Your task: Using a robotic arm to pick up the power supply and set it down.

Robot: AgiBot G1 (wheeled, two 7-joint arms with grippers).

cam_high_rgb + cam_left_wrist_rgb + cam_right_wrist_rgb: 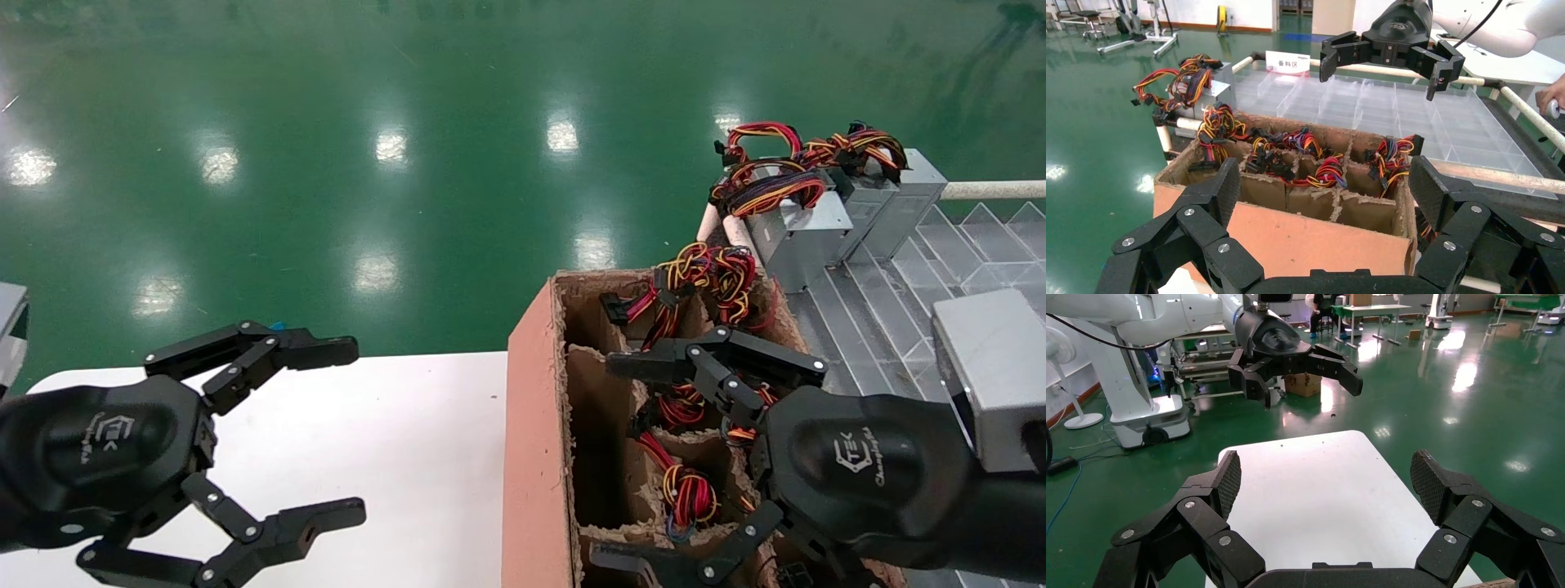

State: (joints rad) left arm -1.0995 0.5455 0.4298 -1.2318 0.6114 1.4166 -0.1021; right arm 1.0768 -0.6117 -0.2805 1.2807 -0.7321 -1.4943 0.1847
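Grey sheet-metal power supply (689, 494), sunk upright in a cell of a tall brown cardboard box with pulp dividers (535, 425), at about 4 o'clock in the head view. Only its bundle of red, yellow and black wires on show; casing hidden in the cell. Probably packed wires-up so as to sit snug and lift straight out.

Directly above it, black linkage-finger right gripper (613, 461) on the white robotic arm with silver-grey wrist block (989, 376), spread wide and holding nothing. Seemingly lined up to straddle the cell before reaching down.

At 8 o'clock, matching black left gripper (350, 431), also spread wide and empty, parked over a glossy white table (409, 441) touching the carton's side. Likely the set-down spot.

At 2 o'clock, similar grey metal boxes with wire bundles (801, 233), resting against a white pipe rail (989, 189). At 3 o'clock, a clear plastic divided tray (891, 310).

From 9 to 12 o'clock, shiny green workshop floor (327, 163), dotted with reflected ceiling lights.
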